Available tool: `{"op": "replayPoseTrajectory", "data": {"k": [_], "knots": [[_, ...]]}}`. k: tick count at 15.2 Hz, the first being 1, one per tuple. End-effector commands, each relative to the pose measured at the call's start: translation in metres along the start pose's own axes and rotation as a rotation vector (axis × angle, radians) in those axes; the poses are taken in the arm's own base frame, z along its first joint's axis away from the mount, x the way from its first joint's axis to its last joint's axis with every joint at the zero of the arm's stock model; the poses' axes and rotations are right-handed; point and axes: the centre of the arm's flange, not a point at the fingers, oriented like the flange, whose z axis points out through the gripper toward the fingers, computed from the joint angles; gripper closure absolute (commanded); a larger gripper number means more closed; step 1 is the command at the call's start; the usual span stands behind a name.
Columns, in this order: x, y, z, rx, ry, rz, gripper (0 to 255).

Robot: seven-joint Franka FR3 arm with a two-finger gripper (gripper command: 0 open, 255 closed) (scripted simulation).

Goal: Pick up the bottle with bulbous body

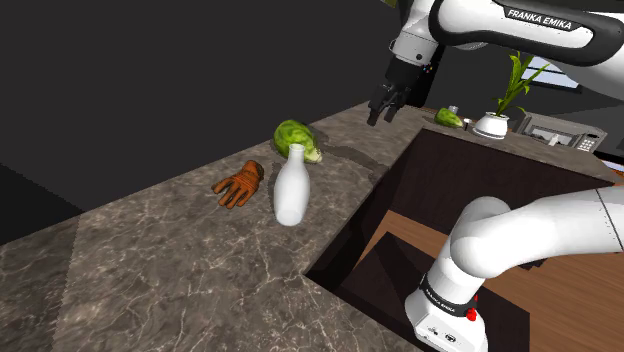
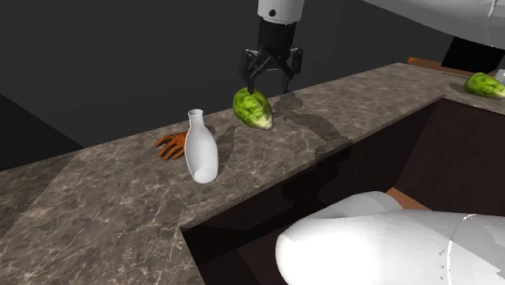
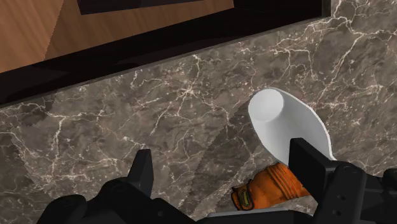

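Lettering on the white arm point(image 1: 540, 25) reads FRANKA EMIKA. On the marbled brown counter point(image 1: 150, 270) the white bottle point(image 1: 290, 187) stands upright, long axis vertical and neck up, beside an orange glove point(image 1: 238, 184). The black gripper point(image 1: 380, 116) hangs above, wide open and empty.

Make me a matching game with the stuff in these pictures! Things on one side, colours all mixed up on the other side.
Things:
1. bottle
2. glove
3. lettuce beside the bottle
4. tool

Colours:
A. black
B. green
C. white
D. orange

Right pairs: 1-C, 2-D, 3-B, 4-A
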Motion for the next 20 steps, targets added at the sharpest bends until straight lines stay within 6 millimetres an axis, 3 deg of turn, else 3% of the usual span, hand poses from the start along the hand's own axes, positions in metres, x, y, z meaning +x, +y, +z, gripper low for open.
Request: {"op": "replayPoseTrajectory", "data": {"k": [1,18,20], "knots": [[0.0,0.0,0.0,0.0,0.0,0.0,0],[0.128,-0.171,0.105,-0.045,-0.108,0.038,0],[0.13,-0.174,0.112,-0.045,-0.11,0.039,0]]}}
